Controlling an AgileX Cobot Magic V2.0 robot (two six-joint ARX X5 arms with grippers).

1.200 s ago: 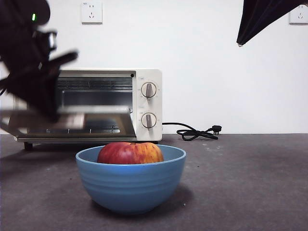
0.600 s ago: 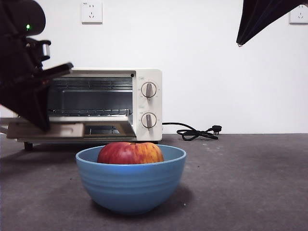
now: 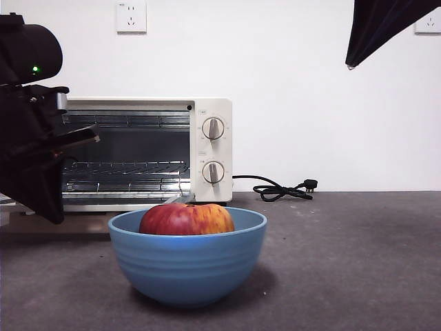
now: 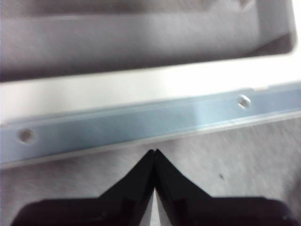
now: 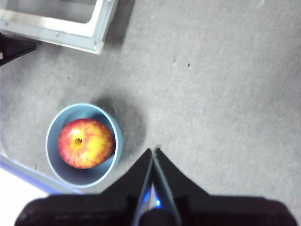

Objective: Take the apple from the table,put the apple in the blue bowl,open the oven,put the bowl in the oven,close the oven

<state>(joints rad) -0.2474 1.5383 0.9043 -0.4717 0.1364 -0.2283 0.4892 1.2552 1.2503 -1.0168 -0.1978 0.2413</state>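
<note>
— Since a second ago the oven door has swung from half-lowered to flat on the surface, and the dark arm at the left has dropped with it. What holds what?

— Nothing. The left claw has its tips pressed together, empty, just off the door's pale edge. The right claw is closed and empty too, hanging high.

— And the blue bowl?

— Near the middle, in front of the oven's right half, well apart from the door. The apple sits inside, red streaked with yellow, stem dimple up.

— Which arm takes it?

— My guess is the right; the bowl lies below it, slightly to the left, and the cavity is far-left of the bowl.
</note>
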